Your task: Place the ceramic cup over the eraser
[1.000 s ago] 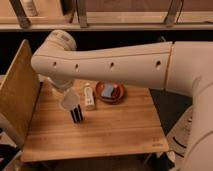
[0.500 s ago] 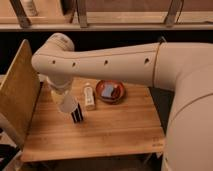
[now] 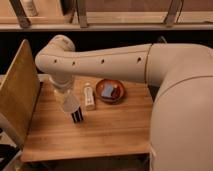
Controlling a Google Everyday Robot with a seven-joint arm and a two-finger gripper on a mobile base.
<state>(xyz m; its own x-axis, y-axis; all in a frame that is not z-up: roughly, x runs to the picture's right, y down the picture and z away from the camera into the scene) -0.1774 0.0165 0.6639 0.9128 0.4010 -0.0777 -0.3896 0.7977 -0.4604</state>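
Here, in the camera view, the robot's arm (image 3: 100,62) reaches across from the right and bends down at its wrist over the left half of the wooden counter (image 3: 115,132). The gripper (image 3: 66,96) hangs just below that wrist, closed tight on the ceramic cup (image 3: 72,104). The cup is off the wood and tilted, with its lower edge at the top of the eraser (image 3: 77,117). The eraser stands on the counter directly beneath and slightly right of the cup, a dark block with thin pale stripes. Whether the cup's rim already touches it cannot be told.

The tilt suggests the cup is being brought mouth-down onto the block, so the covering step looks under way but not finished: most of the eraser is uncovered. To finish, the cup likely needs to be squared up over the block and lowered until it sits around it.

Just right of the cup stands a slim pale bottle (image 3: 89,96), close enough to be knocked by a sideways shift. Further right is a reddish-brown bowl (image 3: 119,98) holding a blue-grey sponge (image 3: 108,90), well apart from the work. A wooden board (image 3: 17,97) leans at the counter's left edge.
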